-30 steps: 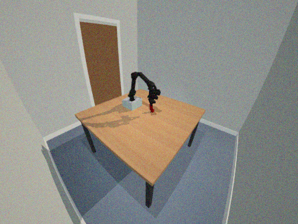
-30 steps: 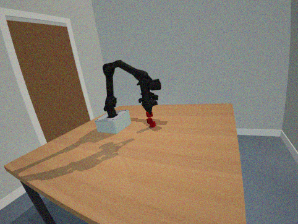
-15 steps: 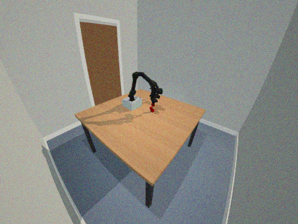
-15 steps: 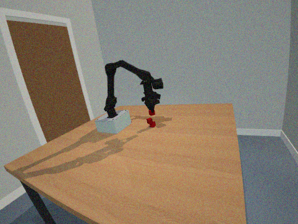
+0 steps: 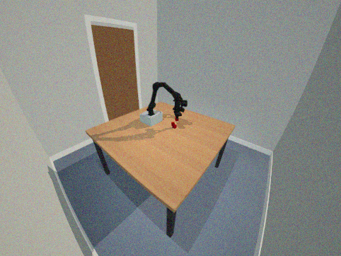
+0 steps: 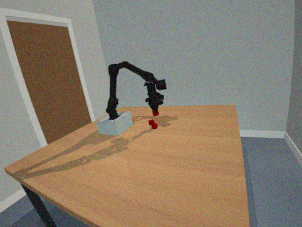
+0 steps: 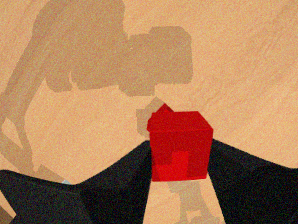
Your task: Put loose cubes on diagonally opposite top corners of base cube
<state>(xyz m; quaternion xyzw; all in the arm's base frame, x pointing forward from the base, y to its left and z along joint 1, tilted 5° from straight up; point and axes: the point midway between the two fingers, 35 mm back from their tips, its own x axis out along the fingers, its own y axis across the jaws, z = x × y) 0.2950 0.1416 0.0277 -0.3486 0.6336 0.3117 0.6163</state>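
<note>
My gripper (image 5: 177, 117) (image 6: 155, 111) (image 7: 178, 145) is shut on a red cube (image 5: 177, 119) (image 6: 155, 113) (image 7: 177, 140) and holds it in the air, above the level of the other two cubes. The red base cube (image 5: 175, 126) (image 6: 155, 126) stands on the table. The other loose red cube (image 5: 172, 124) (image 6: 151, 121) sits on its top, offset toward the left in the top and exterior views. In the wrist view the held cube hides nearly all of that pair; only a red sliver shows past its upper left edge. The gap and exact corner cannot be told.
The arm's pale box-shaped base (image 5: 151, 120) (image 6: 116, 125) stands on the wooden table (image 5: 159, 159) (image 6: 175, 169), left of the cubes in the top and exterior views. Shadows of the arm fall across the table.
</note>
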